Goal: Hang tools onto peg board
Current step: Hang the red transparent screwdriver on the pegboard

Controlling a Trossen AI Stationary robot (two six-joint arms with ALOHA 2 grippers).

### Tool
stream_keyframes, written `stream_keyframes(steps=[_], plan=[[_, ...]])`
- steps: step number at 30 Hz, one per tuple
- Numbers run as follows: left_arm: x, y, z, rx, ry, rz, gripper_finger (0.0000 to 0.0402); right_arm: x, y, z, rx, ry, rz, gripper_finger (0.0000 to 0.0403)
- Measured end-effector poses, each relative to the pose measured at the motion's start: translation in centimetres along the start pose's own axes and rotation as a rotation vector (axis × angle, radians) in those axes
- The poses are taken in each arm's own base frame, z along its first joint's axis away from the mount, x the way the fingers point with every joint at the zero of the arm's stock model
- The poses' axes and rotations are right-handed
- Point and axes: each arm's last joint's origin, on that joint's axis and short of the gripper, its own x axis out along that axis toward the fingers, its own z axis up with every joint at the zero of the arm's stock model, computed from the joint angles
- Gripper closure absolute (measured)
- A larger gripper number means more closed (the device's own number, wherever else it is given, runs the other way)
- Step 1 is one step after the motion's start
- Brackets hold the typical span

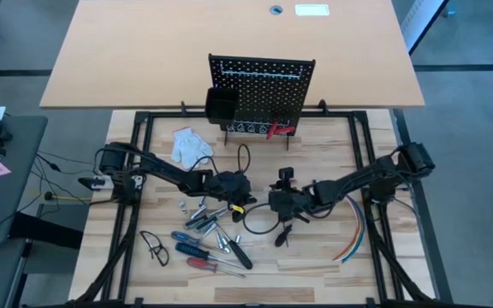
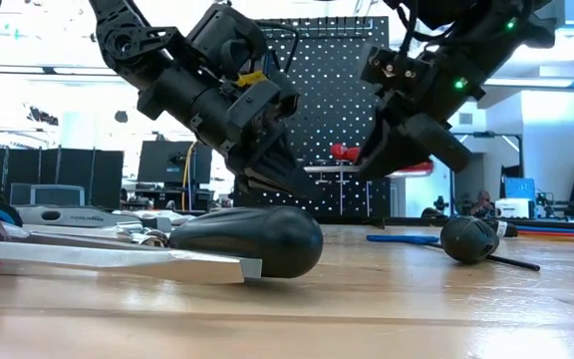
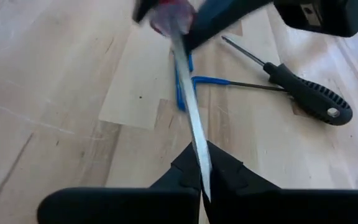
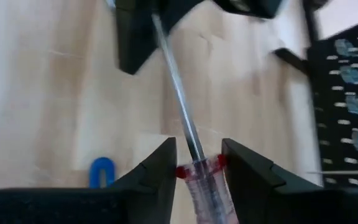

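Left wrist view puts a silver screwdriver shaft (image 3: 191, 118) running straight out from between my left pincer (image 3: 202, 180) fingers, which are clenched on its tip end. Its clear red handle (image 4: 205, 186) sits at the far end, between the fingers of my right pincer (image 4: 199, 163), which stand on either side of it; I cannot tell whether they press it or have let go. So this one screwdriver bridges both pincers, above the table (image 1: 315, 257).

From overhead, the left pincer (image 1: 234, 190) and right pincer (image 1: 282, 202) meet near the middle of the table, close to each other. The peg board (image 1: 264, 90) stands upright well beyond both pincers, with a red-handled tool (image 1: 279, 130) at its foot. Most loose tools (image 1: 208, 231) lie just on the near side of the left pincer. A black-handled screwdriver (image 3: 309, 99) and a blue T-handle key (image 3: 185, 87) lie on the wood under the right pincer. A white glove (image 1: 190, 144) lies beyond the left arm, and coloured cables (image 1: 356, 233) curve beside the right arm.
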Motion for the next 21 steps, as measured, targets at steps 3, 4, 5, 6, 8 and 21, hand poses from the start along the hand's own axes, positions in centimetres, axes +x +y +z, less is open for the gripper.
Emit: stream_keyframes(steps=[3, 4, 5, 6, 8, 21], plan=[[-0.1, -0.1, 0.3, 0.012, -0.020, -0.006, 0.0400, 0.2, -0.2, 0.0, 0.050, -0.008, 0.048, 0.0245], [-0.1, -0.1, 0.3, 0.015, -0.016, -0.005, 0.0400, 0.4, -0.3, 0.0, 0.069, -0.006, 0.065, 0.0237], [-0.1, -0.1, 0.2, 0.017, -0.007, -0.002, 0.0400, 0.5, -0.5, -0.1, 0.082, -0.004, 0.086, 0.0228], [-0.1, 0.0, 0.1, 0.019, 0.004, 0.001, 0.0400, 0.6, -0.5, -0.2, 0.084, 0.003, 0.108, 0.0220], [0.0, 0.0, 0.0, 0.024, 0.012, 0.005, 0.0400, 0.6, -0.6, -0.6, 0.075, 0.039, 0.131, 0.0204], [-0.1, 0.3, -0.6, 0.027, 0.059, 0.069, 0.0401, -2.7, -0.8, -1.4, 0.115, 0.065, 0.002, 0.0216]])
